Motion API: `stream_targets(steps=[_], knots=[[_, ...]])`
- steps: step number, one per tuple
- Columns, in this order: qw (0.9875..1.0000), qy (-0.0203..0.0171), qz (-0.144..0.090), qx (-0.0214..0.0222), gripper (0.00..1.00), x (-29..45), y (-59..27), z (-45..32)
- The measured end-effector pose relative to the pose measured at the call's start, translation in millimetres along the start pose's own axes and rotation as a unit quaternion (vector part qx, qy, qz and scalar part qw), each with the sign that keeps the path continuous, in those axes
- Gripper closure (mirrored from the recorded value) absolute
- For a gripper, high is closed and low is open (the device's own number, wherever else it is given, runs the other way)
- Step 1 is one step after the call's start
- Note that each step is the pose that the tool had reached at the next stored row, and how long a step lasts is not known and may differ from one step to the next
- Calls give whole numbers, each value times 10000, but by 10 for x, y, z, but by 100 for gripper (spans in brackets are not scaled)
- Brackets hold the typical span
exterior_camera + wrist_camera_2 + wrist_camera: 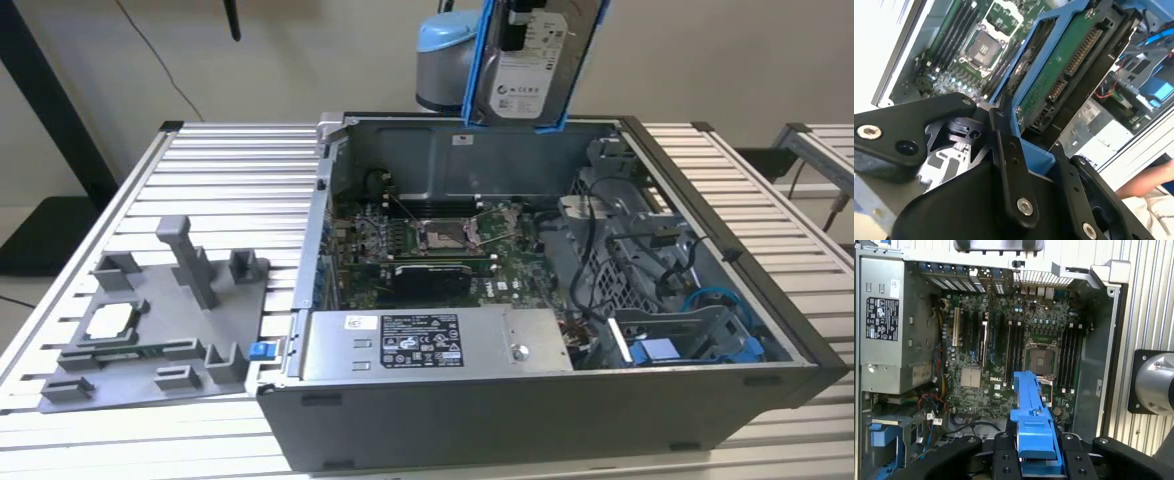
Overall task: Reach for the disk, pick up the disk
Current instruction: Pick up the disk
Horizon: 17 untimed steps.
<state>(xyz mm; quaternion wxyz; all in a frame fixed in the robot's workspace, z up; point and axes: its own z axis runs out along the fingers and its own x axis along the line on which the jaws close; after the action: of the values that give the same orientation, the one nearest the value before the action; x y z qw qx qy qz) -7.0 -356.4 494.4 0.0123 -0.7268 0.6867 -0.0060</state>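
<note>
The disk [523, 70] hangs upright high above the back of the open computer case, a silver drive with a white label framed by a blue bracket. In the second wrist view its green circuit side [1054, 75] faces the camera. My gripper [1036, 150] is shut on its blue bracket, with black fingers [1004, 145] clamping either side. In the first wrist view the bracket's blue edge [1031, 400] sticks out from between the fingers of the gripper [1036, 450], over the motherboard.
The open computer case [747, 260] sits on a slatted metal table [227, 170], holding a motherboard [441, 240], a grey power supply box [414, 340] and a blue drive bay [694, 345]. A grey fixture [147, 320] lies at the exterior view's left. A person's arm [1149, 185] is beside the case.
</note>
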Motion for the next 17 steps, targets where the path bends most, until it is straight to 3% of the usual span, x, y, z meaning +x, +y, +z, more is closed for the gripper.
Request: stream_targets(steps=[5, 12, 17], knots=[[10000, 0, -1, 5, 100, 7, -140, 4], [10000, 5, -3, 87, 100, 12, -220, 6], [9997, 14, -4, 260, 100, 17, -240, 7]])
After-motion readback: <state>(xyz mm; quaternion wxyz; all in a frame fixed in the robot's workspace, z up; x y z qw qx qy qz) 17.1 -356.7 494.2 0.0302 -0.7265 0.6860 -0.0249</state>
